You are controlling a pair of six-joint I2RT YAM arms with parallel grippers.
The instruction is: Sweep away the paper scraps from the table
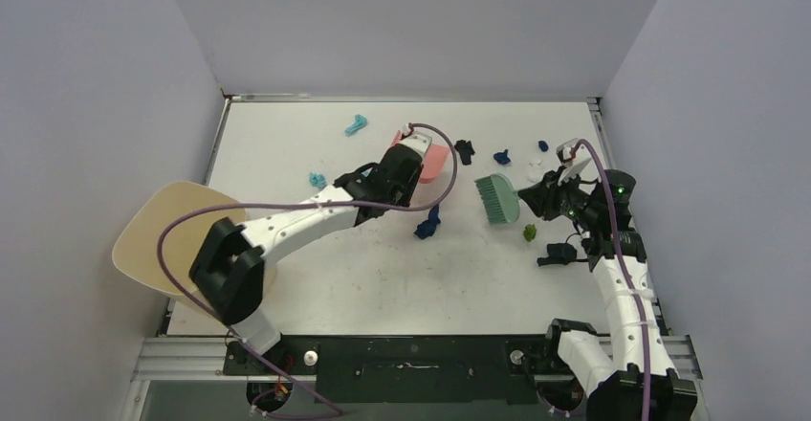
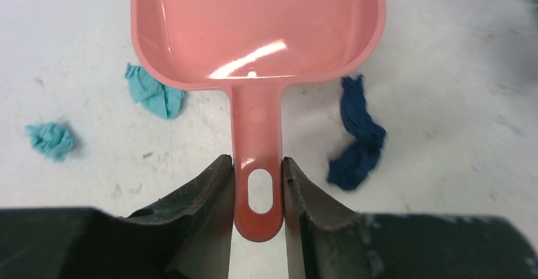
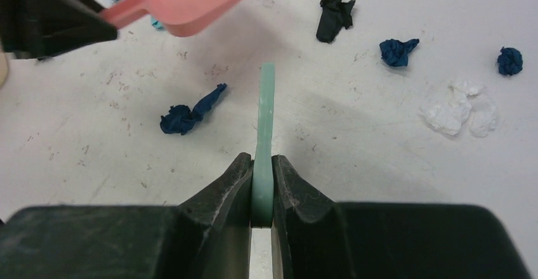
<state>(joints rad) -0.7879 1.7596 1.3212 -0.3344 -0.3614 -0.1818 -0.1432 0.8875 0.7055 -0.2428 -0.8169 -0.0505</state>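
The dustpan (image 2: 257, 25) may twist or slip once paper scraps (image 1: 427, 222), scattered over the table (image 1: 383, 277) around both tools, get pushed in, since the left gripper (image 2: 257, 165) pinches only its thin handle end (pan seemingly lifted slightly), arm stretched mid-table, the right gripper (image 3: 262, 165) clamped on the brush (image 3: 266, 114) alongside.
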